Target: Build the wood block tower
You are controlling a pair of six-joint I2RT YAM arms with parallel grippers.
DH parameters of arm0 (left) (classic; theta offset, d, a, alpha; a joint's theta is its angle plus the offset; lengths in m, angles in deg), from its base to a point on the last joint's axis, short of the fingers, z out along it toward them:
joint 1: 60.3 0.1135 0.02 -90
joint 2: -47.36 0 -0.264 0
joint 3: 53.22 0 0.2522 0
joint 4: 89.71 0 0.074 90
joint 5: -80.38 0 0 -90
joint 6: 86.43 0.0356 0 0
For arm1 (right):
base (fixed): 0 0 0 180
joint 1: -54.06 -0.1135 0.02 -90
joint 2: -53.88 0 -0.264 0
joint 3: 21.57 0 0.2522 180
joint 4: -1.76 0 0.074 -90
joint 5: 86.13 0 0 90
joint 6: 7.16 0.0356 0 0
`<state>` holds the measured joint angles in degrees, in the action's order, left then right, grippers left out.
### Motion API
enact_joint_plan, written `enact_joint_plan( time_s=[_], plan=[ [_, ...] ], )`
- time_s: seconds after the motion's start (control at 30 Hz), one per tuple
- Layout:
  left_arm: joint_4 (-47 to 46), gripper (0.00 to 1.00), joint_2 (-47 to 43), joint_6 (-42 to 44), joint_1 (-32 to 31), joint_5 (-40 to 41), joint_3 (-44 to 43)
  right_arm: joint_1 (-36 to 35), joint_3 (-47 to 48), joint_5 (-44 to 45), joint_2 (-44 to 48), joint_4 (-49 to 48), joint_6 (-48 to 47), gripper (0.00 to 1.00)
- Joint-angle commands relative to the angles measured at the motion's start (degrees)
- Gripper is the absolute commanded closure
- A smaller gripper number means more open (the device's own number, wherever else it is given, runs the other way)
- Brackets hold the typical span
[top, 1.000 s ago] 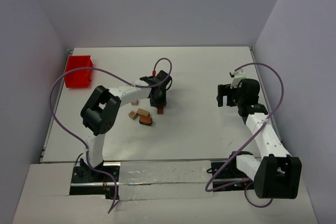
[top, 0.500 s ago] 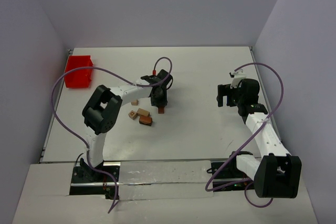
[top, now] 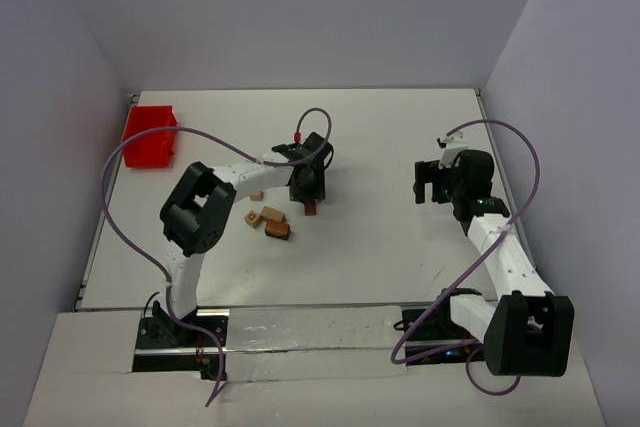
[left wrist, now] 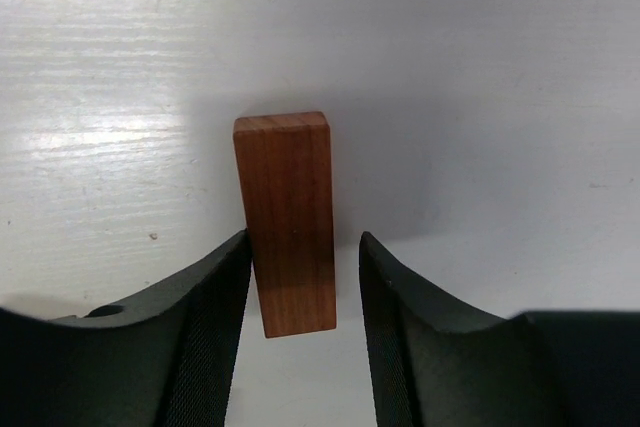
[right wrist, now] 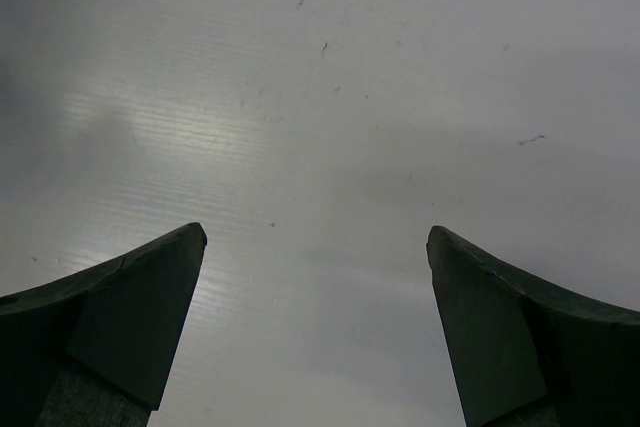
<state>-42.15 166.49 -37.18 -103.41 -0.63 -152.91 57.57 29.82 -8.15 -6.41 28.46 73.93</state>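
Observation:
A reddish-brown wooden cuboid (left wrist: 288, 217) lies between the fingers of my left gripper (left wrist: 304, 247). The left finger is against it and a gap shows at the right finger, so the jaws are open around it. In the top view this block (top: 310, 210) sits just below the left gripper (top: 306, 195) at mid-table. Several loose tan and brown blocks (top: 272, 221) lie just to its left. No stacked tower shows. My right gripper (right wrist: 316, 237) is open and empty over bare table; in the top view it (top: 428, 187) is at the right.
A red plastic tray (top: 150, 135) stands at the far left of the table. A small tan block (top: 257, 195) lies beside the left arm's forearm. Purple cables loop over both arms. Grey walls enclose the table.

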Motion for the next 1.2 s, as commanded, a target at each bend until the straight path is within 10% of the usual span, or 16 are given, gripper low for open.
enact_joint_plan(
  time_s=[0.0,0.43,1.0,1.17],
  plan=[
    [-0.2,0.36,4.9,-1.3,-0.9,-2.5,2.9,-0.3,1.8,0.7,-0.1,-1.5,-0.8,0.0],
    [1.2,0.08,-8.5,5.9,-0.9,-1.5,-1.5,-0.3,1.7,-0.3,1.6,-1.4,-0.2,0.0],
    [5.5,0.25,-30.2,21.5,15.5,10.3,1.1,-0.7,1.6,-2.8,3.4,-2.3,1.7,0.0],
    [4.2,0.25,-32.7,23.0,20.3,1.8,5.9,-6.1,2.4,-0.8,3.2,-2.5,2.3,0.0]
  ],
)
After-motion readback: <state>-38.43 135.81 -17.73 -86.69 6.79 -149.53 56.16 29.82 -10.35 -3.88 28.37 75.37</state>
